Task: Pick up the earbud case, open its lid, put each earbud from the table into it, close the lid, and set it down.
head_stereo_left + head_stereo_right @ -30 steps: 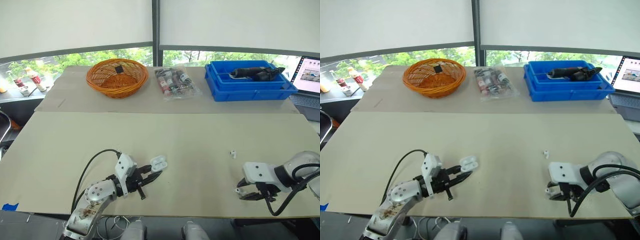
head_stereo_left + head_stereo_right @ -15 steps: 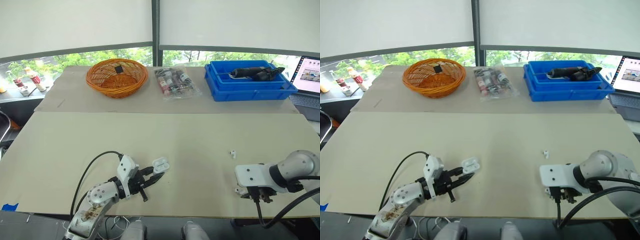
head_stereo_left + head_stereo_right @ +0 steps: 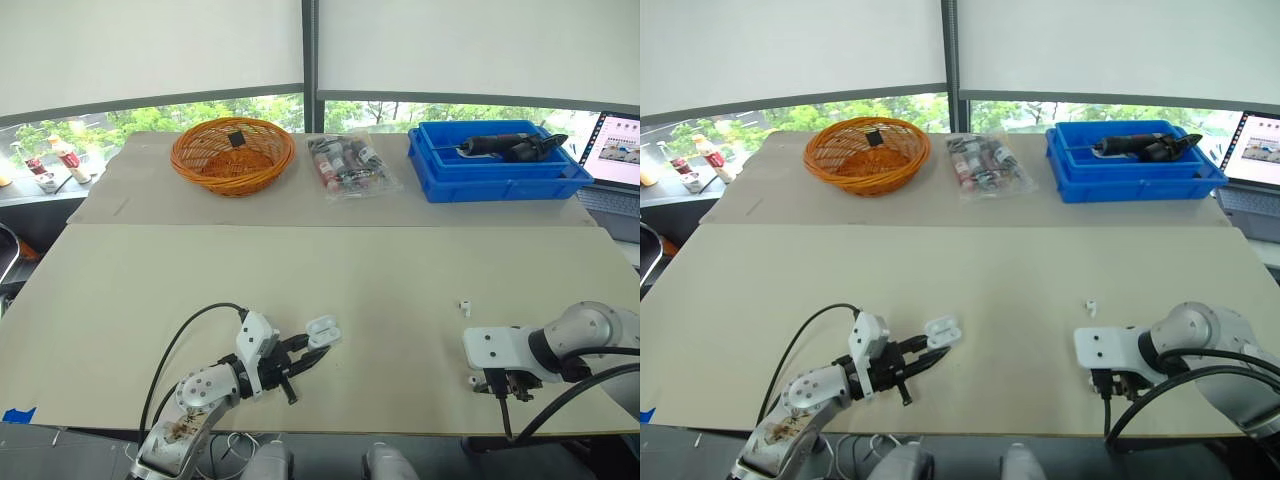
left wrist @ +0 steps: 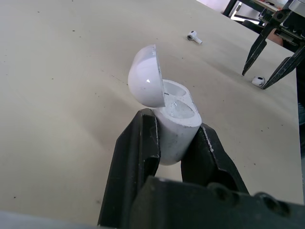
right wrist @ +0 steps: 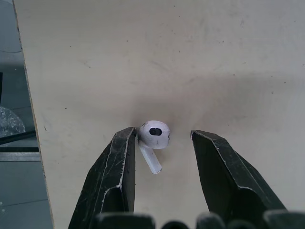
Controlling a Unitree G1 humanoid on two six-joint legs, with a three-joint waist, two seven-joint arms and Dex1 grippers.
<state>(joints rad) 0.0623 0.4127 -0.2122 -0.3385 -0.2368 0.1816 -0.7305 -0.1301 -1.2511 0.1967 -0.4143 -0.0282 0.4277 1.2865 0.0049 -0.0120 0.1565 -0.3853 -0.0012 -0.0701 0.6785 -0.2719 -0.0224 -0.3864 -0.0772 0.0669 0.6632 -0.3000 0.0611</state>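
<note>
The left claw [image 3: 305, 352] is pinching the open-lidded earbud case [image 4: 174, 112] at the near left of the surface [image 3: 350, 270], while the right claw [image 5: 163, 134], spread, is straddling one earbud [image 5: 153, 135] at the near right, likely needing next to close on it and carry it over.

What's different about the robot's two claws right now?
The left gripper is shut tight on the earbud case, whose lid is open; the right gripper is open. The left gripper holds its thing, while the right gripper only has its fingers either side of an earbud lying on the table. Both have two black fingers.
</note>
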